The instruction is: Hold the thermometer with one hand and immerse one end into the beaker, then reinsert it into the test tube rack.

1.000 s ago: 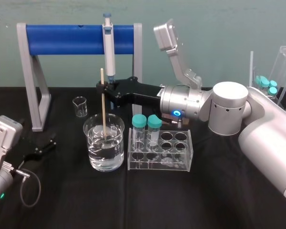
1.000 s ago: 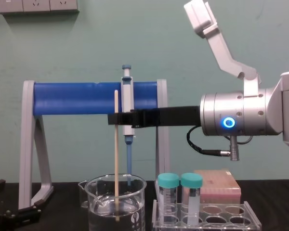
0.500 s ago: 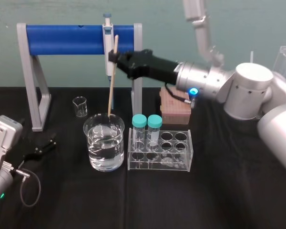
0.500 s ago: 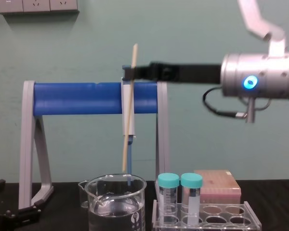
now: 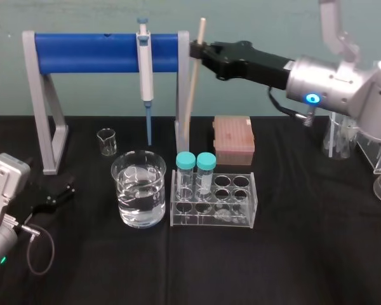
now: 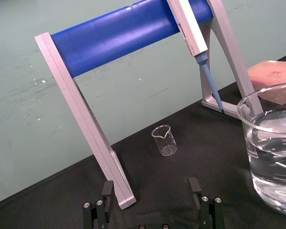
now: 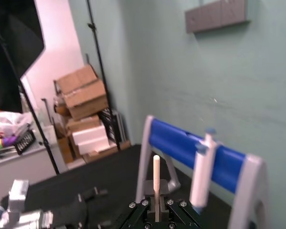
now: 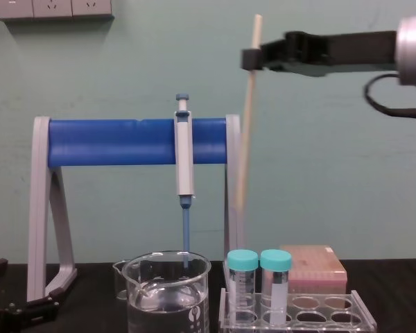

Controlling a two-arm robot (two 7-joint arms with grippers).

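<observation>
Right claw: the right gripper (image 5: 193,49) is high over the back of the table, its fingers pinched tight on the thermometer (image 5: 191,89) just below the rod's top end.
Thermometer: it hangs in the air, nearly upright with a slight lean, out of the beaker (image 5: 122,190) and not in the test tube rack (image 5: 242,211). Its lower end looks to be above the two teal-capped tubes (image 5: 195,162), close to the right leg of the pipette stand (image 5: 89,52).
Left claw: the left gripper (image 6: 150,187) lies by the table's left edge, fingers spread, holding nothing.
Beaker and rack: both sit mid-table; the rack is just to the right of the beaker, and most of its holes are free.
Risk, swing: I'd say the long free length below the grip can sway, so the tip may arrive off the hole.
Risk, caps: the capped tubes fill the rack's back-left holes; a descent there would jam the tip on a cap.
Risk, rack: the acrylic rack looks light, and a sideways push from the rod could slide or tip it.
Risk, stand: a careless sweep could knock the stand's leg or the hanging pipette (image 5: 144,60).
Risk, slip: the rod is thin and smooth, so it may slide in the grip on contact.
</observation>
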